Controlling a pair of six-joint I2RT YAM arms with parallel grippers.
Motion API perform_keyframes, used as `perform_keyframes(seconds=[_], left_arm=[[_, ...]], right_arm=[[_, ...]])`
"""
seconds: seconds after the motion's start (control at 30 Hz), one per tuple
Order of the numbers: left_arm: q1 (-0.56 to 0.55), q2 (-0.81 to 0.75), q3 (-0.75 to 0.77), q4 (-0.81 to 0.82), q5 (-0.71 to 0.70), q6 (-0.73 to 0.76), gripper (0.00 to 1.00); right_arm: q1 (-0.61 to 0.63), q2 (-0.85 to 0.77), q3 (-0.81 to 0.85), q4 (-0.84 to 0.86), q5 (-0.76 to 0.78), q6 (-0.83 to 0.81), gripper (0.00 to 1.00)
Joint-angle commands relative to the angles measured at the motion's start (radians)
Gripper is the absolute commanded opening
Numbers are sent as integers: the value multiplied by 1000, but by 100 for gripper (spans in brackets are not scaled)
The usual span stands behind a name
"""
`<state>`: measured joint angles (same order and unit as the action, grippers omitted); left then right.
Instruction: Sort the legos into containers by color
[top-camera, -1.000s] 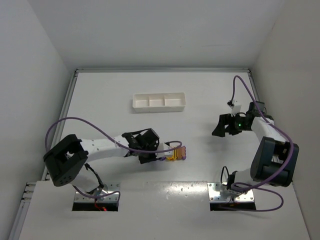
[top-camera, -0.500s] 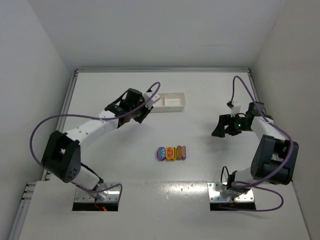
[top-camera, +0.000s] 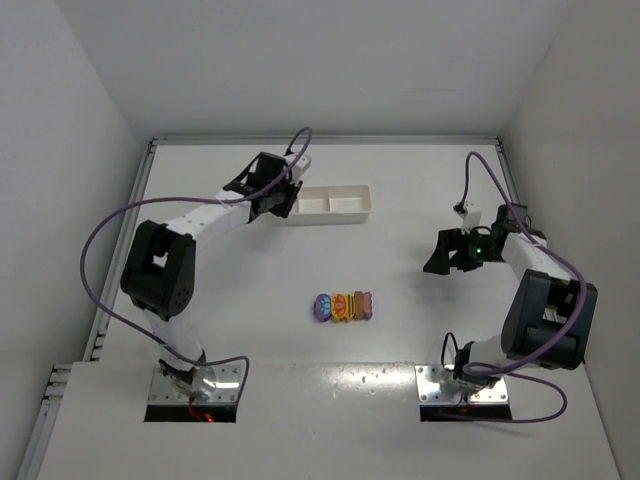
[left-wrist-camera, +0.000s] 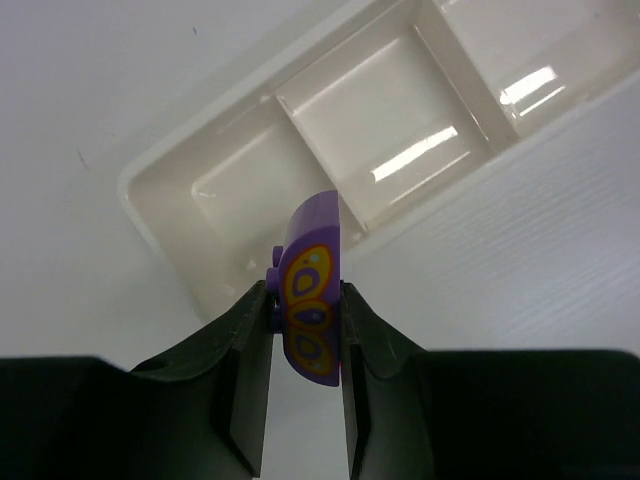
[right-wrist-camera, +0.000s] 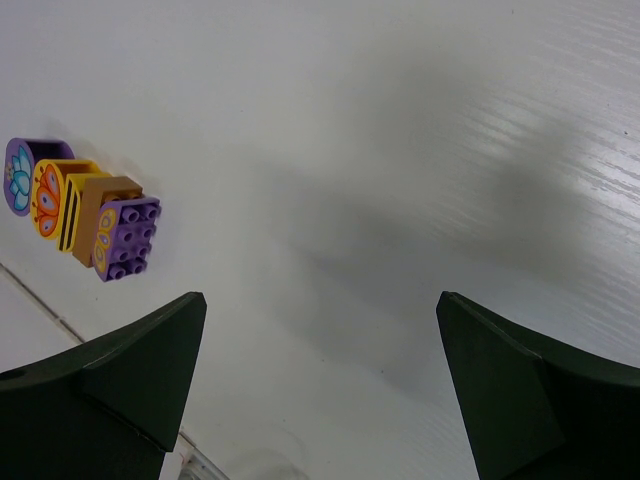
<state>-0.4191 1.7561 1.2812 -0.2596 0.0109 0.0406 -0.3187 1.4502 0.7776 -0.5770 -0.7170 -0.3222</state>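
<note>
One lego (left-wrist-camera: 310, 290) between left jaws

A purple lego (left-wrist-camera: 312, 290) with a yellow butterfly print stands on edge, clamped in the left end effector (left-wrist-camera: 306, 325) over the left end of the white three-compartment tray (left-wrist-camera: 160, 215). Five more legos (top-camera: 343, 307), in purple, orange, yellow and brown, lie touching in a row mid-counter (top-camera: 250, 300).
</note>
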Motion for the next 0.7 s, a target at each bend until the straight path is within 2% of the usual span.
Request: perform_keyframes(seconds=[0.0, 0.2, 0.4, 0.5, 0.6, 0.63, 0.67], left_arm=[[23, 57, 87, 49, -17, -38, 3], [54, 126, 151, 59, -37, -38, 3], [86, 163, 152, 59, -46, -38, 3], [97, 172, 152, 59, -46, -38, 9], [106, 181, 141, 59, -37, -28, 34], [106, 181, 141, 59, -37, -28, 49], [106, 181, 141, 59, -26, -28, 55]], right_arm=[[-3, -1, 32, 12, -21, -20, 99], [-3, -1, 32, 12, -12, -20, 99], [-3, -1, 32, 12, -12, -20, 99], [-3, 9, 32, 12, -12, -20, 99], [-3, 9, 32, 12, -12, -20, 99], [-3, 9, 32, 12, -12, -20, 99], [-3, 9, 32, 12, -12, -20, 99]])
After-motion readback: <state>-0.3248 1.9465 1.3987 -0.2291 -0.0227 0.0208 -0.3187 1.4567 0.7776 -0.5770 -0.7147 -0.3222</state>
